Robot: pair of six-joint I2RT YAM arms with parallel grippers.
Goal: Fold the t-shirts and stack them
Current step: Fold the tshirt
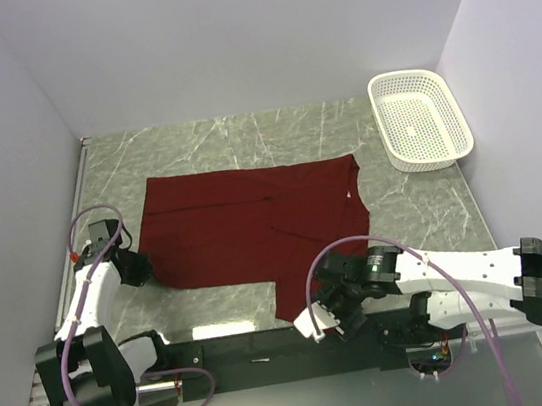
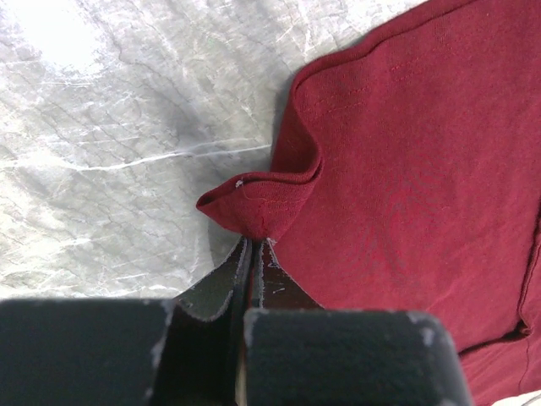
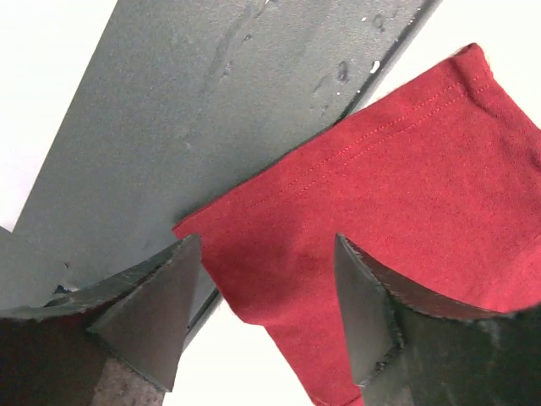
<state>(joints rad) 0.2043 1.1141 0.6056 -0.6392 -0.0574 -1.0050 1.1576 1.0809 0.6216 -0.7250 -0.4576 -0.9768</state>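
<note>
My left fingers [image 2: 215,288] are pinching the t-shirt [image 1: 255,230] at its left edge; my right fingers [image 3: 156,317] are gaping wide astride its near corner.

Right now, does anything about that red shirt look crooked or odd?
Yes. The maroon t-shirt lies uneven: one flap juts toward the near edge of the table, where the right pincer stands open around it, and the left pincer, shut on the left hem, holds it in a small raised fold. No damage shows.
</note>
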